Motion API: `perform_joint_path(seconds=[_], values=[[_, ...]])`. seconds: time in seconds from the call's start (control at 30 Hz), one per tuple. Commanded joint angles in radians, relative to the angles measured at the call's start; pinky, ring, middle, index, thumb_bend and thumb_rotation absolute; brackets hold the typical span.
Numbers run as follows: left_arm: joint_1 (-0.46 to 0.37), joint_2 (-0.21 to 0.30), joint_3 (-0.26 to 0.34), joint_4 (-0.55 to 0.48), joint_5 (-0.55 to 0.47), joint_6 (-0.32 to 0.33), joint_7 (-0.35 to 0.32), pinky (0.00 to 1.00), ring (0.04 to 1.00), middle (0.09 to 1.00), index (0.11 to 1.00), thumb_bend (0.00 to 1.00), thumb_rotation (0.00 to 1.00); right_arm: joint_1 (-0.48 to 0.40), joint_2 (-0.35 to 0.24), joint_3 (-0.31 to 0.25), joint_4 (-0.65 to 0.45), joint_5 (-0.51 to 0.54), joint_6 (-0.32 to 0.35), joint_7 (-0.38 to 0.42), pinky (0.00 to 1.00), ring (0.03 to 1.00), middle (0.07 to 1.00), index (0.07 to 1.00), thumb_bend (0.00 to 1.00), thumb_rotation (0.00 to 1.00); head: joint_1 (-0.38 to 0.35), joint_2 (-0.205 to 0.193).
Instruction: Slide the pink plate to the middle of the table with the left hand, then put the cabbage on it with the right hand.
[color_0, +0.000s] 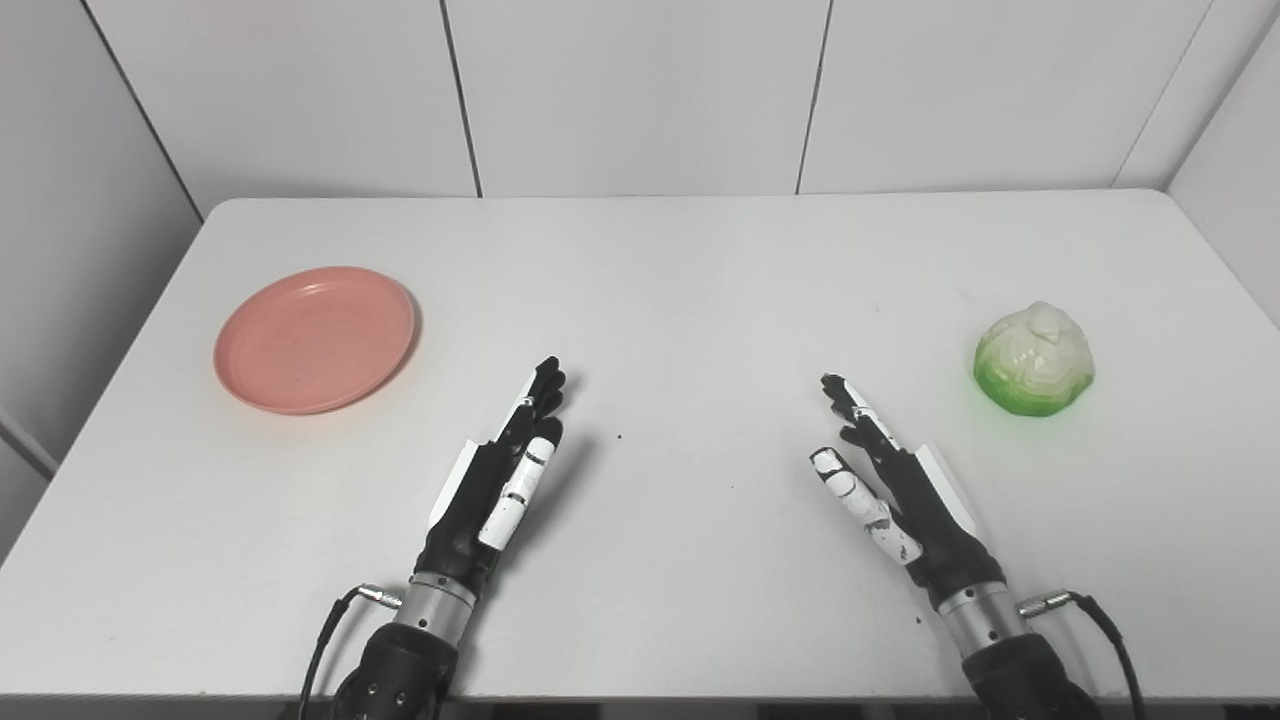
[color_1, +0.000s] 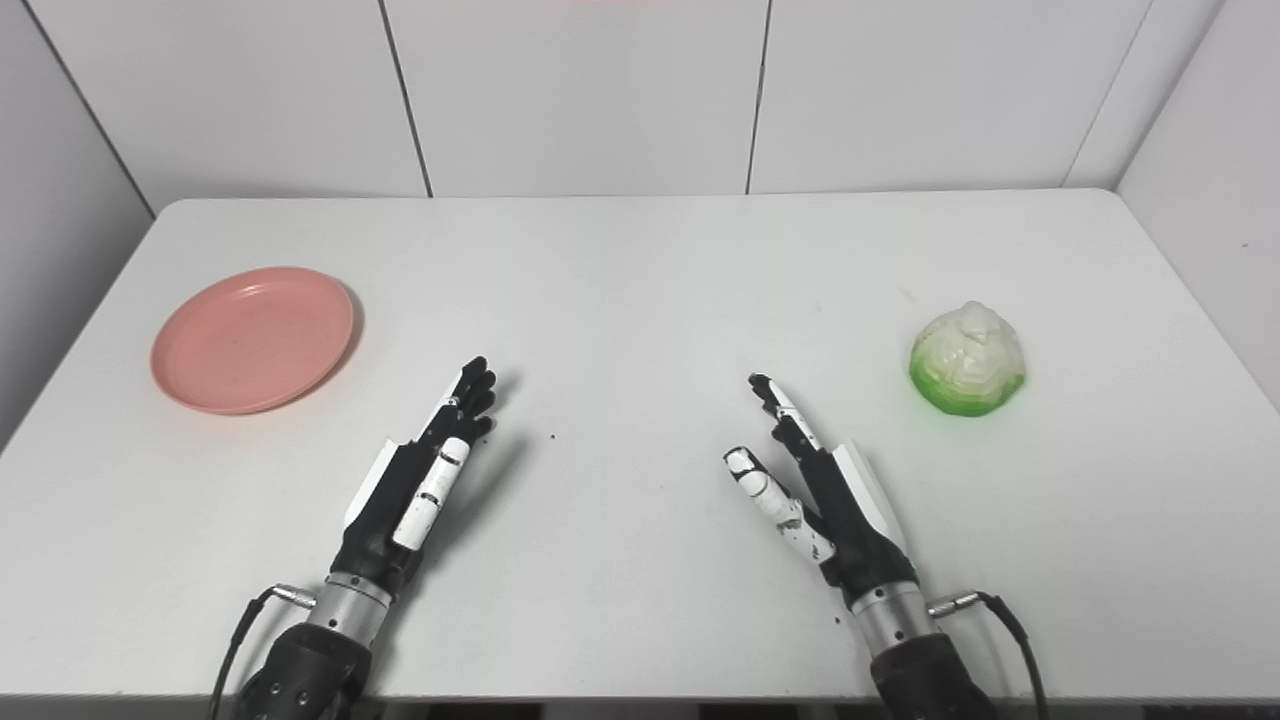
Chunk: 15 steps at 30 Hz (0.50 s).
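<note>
the pink plate lies flat on the left part of the white counter, up and to the left of the left hand, well apart from it. the cabbage sits at the right side, beyond and right of the right hand. both hands are empty, fingers stretched out straight, low over the near counter.

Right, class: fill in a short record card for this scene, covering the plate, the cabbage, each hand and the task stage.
plate: pink, empty, on table's left side
cabbage: on table's right side, untouched
left hand: open, holds nothing, near the front, apart from plate
right hand: open, holds nothing, apart from cabbage
stage: plate not yet slid to the middle
</note>
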Motion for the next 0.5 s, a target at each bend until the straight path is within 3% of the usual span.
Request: perform_joint_path(seconds=[0.0,0.47], values=[[0.005,0.006,-0.004,0.038,0.01,-0.004,0.004,0.96,0.989,0.992,0.978,0.53,1.0,-0.015,-0.011,-0.006,-0.003,0.008,-0.039,-0.001,0.91,0.944,0.951,0.95,0.33,1.0,0.019,-0.006],[-0.002,-0.06,-0.037,0.101,0.066,0.0,0.039,0.95,0.973,0.981,0.974,0.57,1.0,-0.011,-0.045,-0.043,0.108,0.09,-0.163,0.0,0.91,0.944,0.955,0.946,0.4,1.0,0.229,-0.117]])
